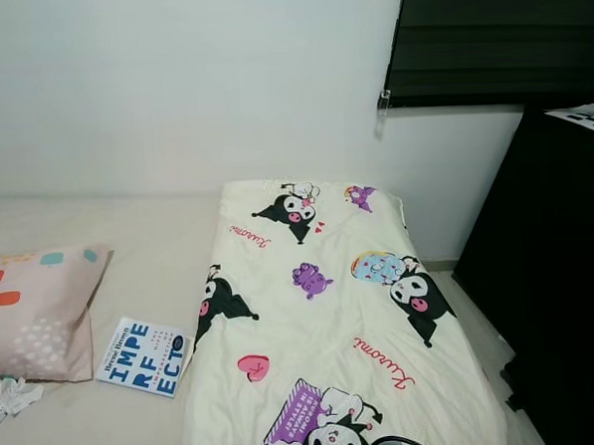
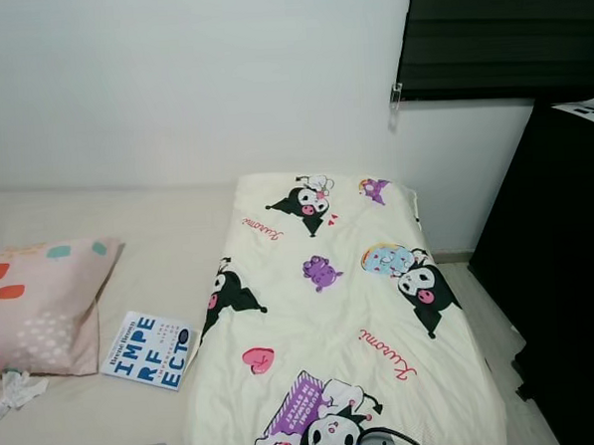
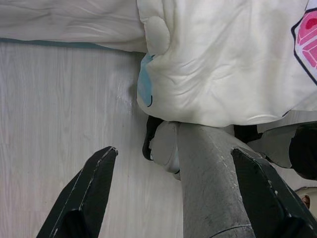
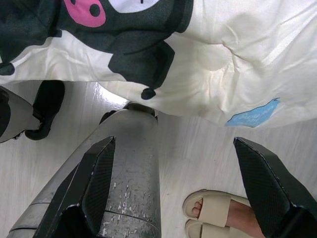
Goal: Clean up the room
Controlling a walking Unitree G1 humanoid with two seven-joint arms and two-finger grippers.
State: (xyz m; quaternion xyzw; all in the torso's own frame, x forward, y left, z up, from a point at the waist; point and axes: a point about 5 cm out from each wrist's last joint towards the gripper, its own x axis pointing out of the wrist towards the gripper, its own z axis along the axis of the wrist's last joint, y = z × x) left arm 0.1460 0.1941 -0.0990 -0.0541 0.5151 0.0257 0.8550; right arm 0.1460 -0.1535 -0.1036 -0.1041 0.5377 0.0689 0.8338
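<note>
A cream quilt point(image 1: 332, 320) printed with black cartoon figures lies along the right half of the bed point(image 1: 149, 240). A white-and-blue book point(image 1: 145, 356) rests on the sheet beside it, next to a pink patterned pillow point(image 1: 33, 311). A crumpled white scrap point(image 1: 12, 397) lies by the pillow's near corner. My left gripper point(image 3: 173, 151) hangs open over the pale wood floor beside my grey leg point(image 3: 208, 188), below the quilt's overhanging edge. My right gripper point(image 4: 174, 141) hangs open too, holding nothing.
A tall black cabinet point(image 1: 558, 269) stands close on the right, leaving a narrow strip of floor beside the bed. A dark blind point(image 1: 497, 38) covers the window above. A person's foot in a beige slipper point(image 4: 218, 218) stands near my right leg point(image 4: 124, 173).
</note>
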